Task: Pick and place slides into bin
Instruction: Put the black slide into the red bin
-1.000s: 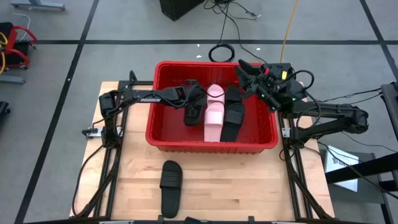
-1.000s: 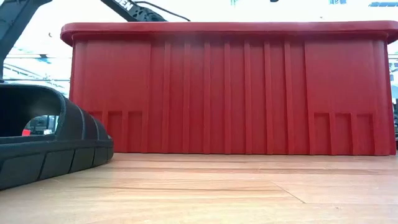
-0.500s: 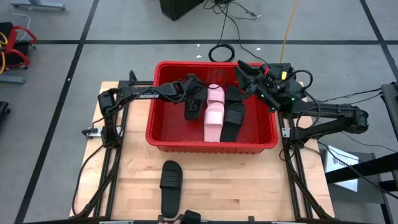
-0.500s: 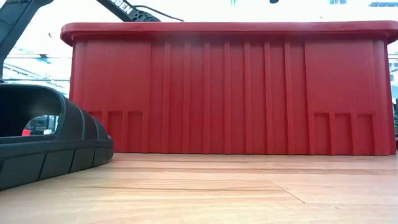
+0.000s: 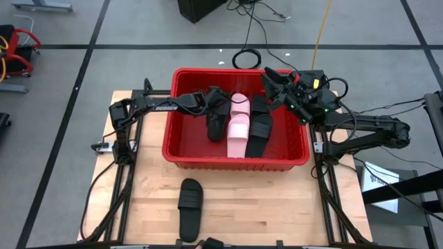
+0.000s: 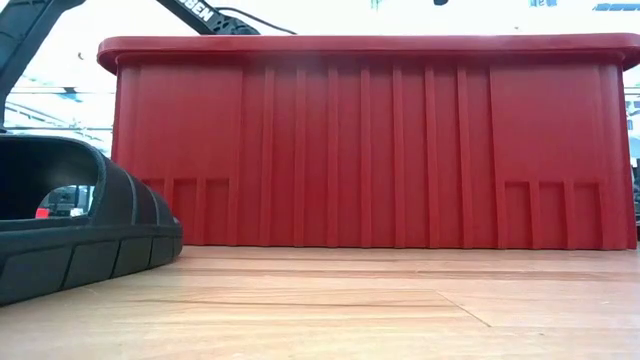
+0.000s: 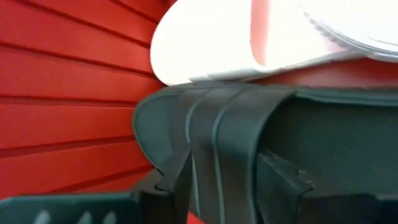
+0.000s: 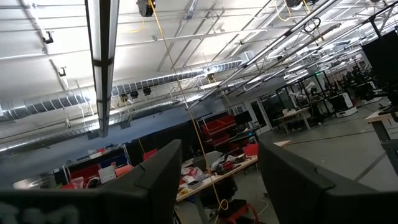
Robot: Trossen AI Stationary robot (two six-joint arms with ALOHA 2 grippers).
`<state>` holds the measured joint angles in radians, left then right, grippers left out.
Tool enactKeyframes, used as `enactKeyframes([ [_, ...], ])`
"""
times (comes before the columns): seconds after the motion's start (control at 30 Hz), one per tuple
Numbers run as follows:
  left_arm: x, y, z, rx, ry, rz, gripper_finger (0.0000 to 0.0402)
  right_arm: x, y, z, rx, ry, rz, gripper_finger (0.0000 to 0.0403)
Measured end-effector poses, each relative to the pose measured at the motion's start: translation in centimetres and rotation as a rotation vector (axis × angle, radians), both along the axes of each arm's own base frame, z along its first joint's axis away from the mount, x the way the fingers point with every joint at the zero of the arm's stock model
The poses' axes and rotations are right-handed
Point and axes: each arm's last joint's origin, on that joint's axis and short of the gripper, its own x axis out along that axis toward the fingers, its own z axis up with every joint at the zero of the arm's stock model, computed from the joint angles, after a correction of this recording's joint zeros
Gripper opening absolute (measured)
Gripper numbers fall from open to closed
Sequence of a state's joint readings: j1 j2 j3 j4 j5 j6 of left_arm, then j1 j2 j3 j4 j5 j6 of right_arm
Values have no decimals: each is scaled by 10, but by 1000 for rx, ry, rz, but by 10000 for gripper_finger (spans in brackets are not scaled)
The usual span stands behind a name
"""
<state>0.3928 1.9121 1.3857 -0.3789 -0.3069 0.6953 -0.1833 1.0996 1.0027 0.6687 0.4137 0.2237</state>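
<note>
- Left gripper (image 5: 212, 104) inside the bin (image 5: 181, 150), far-left part, over a black slide (image 5: 217, 123) just beside the pink slide (image 5: 238, 128). Its jaws straddle the strap but look parted, grip loosening.
- Risk: a finger snags the strap as the arm lifts, dragging the slide back up or over the rim.
- Right gripper (image 5: 272, 84) hovers half open and empty over the bin's far-right corner; arms could clash if both move inward.
- Last black slide (image 5: 189, 206) lies on the table (image 5: 277, 207), near side, left of centre; reaching low risks clipping the bin wall.
</note>
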Motion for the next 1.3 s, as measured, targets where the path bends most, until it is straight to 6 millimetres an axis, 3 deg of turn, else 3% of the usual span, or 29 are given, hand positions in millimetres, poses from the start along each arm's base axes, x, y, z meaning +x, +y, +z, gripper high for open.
enactKeyframes([
  [0.33,-5,-5,-4,-56,41,67,183,0,0,0,0,-5,0,201],
  [1.03,-15,-7,-7,45,161,221,184,2,8,1,6,-19,68,201],
  [1.3,-17,-16,-5,1,153,244,184,3,13,1,7,-18,87,201],
])
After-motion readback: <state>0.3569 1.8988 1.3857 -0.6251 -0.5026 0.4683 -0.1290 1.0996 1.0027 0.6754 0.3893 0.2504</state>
